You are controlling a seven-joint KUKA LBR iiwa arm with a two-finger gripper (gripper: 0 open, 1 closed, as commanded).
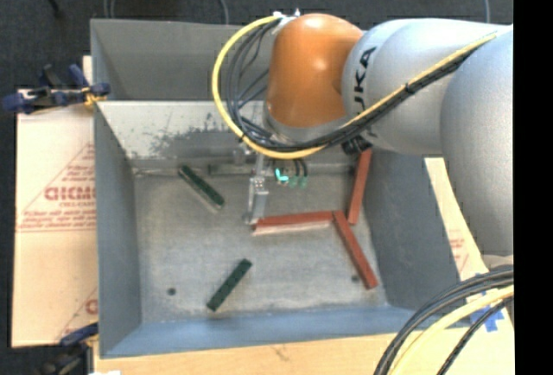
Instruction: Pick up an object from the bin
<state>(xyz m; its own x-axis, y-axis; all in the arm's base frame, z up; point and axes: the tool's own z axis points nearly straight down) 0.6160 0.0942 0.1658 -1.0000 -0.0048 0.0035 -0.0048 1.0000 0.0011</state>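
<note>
Camera view: end effector (257, 211) is down low in the bin (117, 192), its tip at or just above the left end of a flat red-brown bar (298, 222) that runs off to its right across the floor. Can't tell whether it is touching the bar, and can't tell whether the end effector is apart or together, since the orange wrist cover (307, 71) and cables hide most of it. Nothing visibly clamped in it. The bar lies flat on the bin floor, not raised, so no pick is done yet. Other pieces: a second red-brown bar (356, 254) angled away to the lower right of the end effector, meeting the first bar's far end; a third red-brown bar (359, 183) standing off to the right, leaning toward the bin's back wall; a dark green strip (200, 187) just to the left; another dark green strip (229, 284) below and slightly left, well apart. Judgement: reach and descent look roughly complete, with the nearest red-brown bar as the likely candidate. Left to do: close on it, confirm grip, lift clear of the bin. Risk: a grab at the bar's end may let it pivot or slip.
</note>
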